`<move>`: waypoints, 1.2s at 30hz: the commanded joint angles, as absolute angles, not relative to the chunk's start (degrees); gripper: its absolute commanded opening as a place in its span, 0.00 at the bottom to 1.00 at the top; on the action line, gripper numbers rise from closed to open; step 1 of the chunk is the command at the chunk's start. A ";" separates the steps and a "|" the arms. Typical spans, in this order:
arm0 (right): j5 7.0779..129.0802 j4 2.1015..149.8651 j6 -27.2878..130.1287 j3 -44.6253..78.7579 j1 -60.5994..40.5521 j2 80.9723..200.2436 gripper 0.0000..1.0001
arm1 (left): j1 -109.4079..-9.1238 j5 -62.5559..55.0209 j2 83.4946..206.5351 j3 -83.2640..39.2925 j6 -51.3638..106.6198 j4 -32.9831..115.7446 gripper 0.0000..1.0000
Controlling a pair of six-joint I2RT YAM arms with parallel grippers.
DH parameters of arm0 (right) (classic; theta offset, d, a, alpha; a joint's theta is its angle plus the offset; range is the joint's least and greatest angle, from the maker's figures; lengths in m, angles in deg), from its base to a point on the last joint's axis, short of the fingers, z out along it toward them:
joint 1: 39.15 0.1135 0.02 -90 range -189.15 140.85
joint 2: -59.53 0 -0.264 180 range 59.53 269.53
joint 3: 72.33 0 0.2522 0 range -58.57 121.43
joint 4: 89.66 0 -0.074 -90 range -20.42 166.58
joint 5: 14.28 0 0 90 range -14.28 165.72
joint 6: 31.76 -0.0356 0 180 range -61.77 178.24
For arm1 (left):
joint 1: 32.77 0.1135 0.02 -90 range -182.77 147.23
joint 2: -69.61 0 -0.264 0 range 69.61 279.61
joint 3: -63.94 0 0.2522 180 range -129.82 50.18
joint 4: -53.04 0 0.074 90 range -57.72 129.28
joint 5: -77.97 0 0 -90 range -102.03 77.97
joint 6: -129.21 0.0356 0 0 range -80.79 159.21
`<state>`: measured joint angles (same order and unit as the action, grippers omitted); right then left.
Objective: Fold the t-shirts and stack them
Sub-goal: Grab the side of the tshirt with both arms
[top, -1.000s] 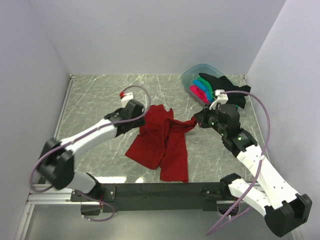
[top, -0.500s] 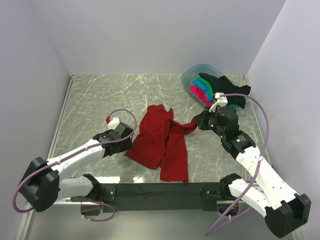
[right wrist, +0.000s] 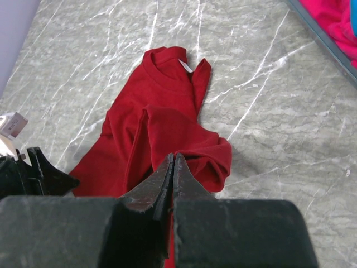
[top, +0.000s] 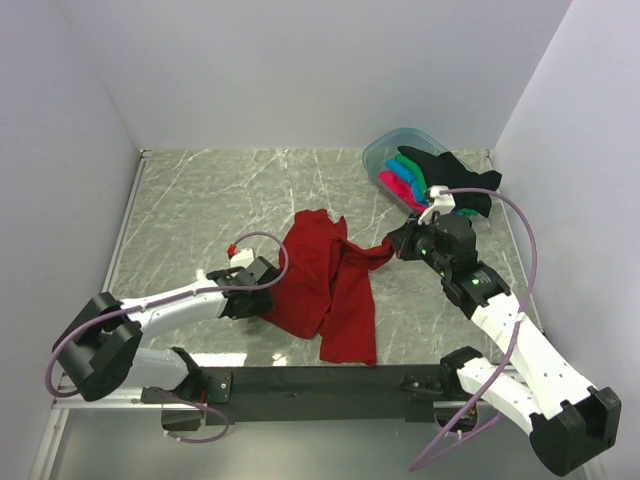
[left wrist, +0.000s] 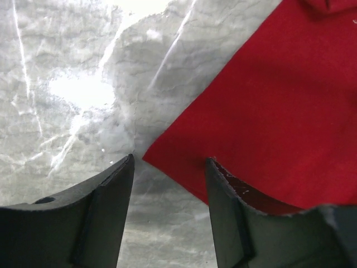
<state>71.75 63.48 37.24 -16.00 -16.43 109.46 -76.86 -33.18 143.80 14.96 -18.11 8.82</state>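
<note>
Item: dark red t-shirt (top: 325, 290), crumpled, mid-table on the marble table (top: 200, 200), collar towards the far side. Right gripper (top: 395, 243): jaws pressed together, pinching a fold at the shirt's right edge. Left gripper (left wrist: 170, 162): jaws spread, low at the shirt's near-left corner, which lies between them. Tub (top: 385, 150), far right: holds pink t-shirt (top: 395, 185) and green t-shirt (top: 410, 170); black t-shirt (top: 445, 170) draped over its right rim.

Top view looks down from behind — both close wrist views share the red t-shirt (top: 330, 290).
</note>
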 commanded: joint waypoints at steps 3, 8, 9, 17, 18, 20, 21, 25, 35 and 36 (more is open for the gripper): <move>72.47 66.03 37.23 -17.08 -16.47 107.78 0.00 | -77.33 -34.53 146.86 12.83 -18.89 8.78 0.56; 72.47 65.86 37.32 -17.35 -16.47 107.43 0.00 | -77.33 -34.97 149.15 12.39 -18.45 9.74 0.40; 72.56 65.68 37.40 -17.35 -16.47 107.25 0.00 | -77.33 -34.97 149.24 12.30 -18.45 10.01 0.37; 73.96 63.48 39.16 -17.17 -16.56 106.55 0.00 | -76.54 -36.81 147.22 7.14 -15.03 9.31 0.00; 74.31 63.22 39.42 -17.00 -16.56 106.55 0.00 | -74.80 -36.38 146.35 5.99 -14.06 9.39 0.01; 74.66 61.99 40.21 -15.51 -16.48 106.99 0.00 | -72.07 -35.24 143.36 2.22 -10.03 9.83 0.01; 75.10 61.64 40.48 -15.07 -16.56 107.08 0.00 | -68.83 -34.62 142.30 0.89 -8.71 10.27 0.01; 75.63 59.53 42.32 -11.38 -16.56 107.60 0.00 | -61.61 -33.13 137.13 -7.72 -2.47 9.57 0.01; 76.95 54.96 45.58 4.86 -16.56 112.26 0.00 | -44.39 -21.80 131.31 -25.21 2.29 9.48 0.00; 76.86 54.35 45.84 6.02 -16.56 112.61 0.00 | -43.50 -21.26 130.70 -26.01 2.47 9.57 0.00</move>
